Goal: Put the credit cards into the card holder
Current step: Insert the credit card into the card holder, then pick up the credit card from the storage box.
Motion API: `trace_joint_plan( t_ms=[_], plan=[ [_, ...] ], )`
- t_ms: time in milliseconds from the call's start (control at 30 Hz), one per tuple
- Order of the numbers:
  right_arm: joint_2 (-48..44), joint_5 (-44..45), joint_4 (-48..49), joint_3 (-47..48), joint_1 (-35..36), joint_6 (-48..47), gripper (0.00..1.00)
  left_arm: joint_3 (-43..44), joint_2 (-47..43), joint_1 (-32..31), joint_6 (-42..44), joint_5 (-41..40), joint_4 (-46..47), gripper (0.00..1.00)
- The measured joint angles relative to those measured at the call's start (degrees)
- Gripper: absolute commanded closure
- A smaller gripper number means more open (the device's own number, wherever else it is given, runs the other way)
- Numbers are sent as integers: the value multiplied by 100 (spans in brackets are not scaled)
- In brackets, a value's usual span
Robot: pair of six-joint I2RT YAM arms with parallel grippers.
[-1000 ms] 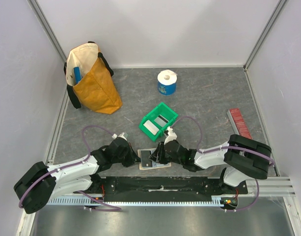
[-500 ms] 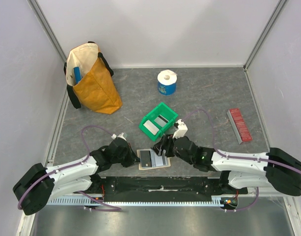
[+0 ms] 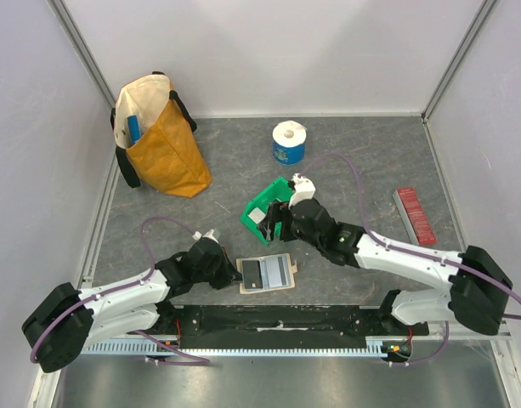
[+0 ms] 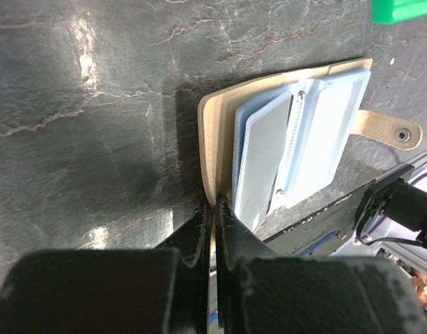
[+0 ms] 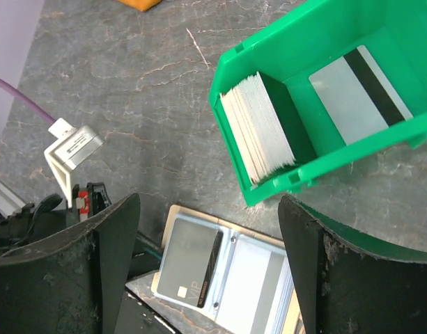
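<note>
While pinching left edge of tan soft folding card holder [image 3: 267, 274] in fully closed left gripper [image 3: 233, 270], hovering by green plastic bin [image 5: 324, 163] with right gripper [image 3: 271, 228] spread wide, empty.
Lying open flat near front of grey marbled table [image 3: 370, 161], grey dark-striped card [image 5: 189, 268] in left pocket; thin white credit cards [image 5: 258, 129] stacked upright in bin, another striped card [image 5: 352, 97] flat beside.

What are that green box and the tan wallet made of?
The green bin looks like hard moulded plastic, glossy with crisp rims. The card holder seems soft matte tan leather or imitation, with a snap tab; its inner pockets look like clear plastic.
</note>
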Motion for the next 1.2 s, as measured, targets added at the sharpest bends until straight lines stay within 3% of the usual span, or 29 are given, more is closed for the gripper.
trace_joint_plan(
  t_ms=[567,1200],
  plan=[
    [1628,-1928,-531,1329,-1228,-931,11,20,-273,0,153,2,-195,98],
    [2940,-2879,-625,2212,-1604,-1397,6,33,-260,0,195,4,-197,98]
  ],
)
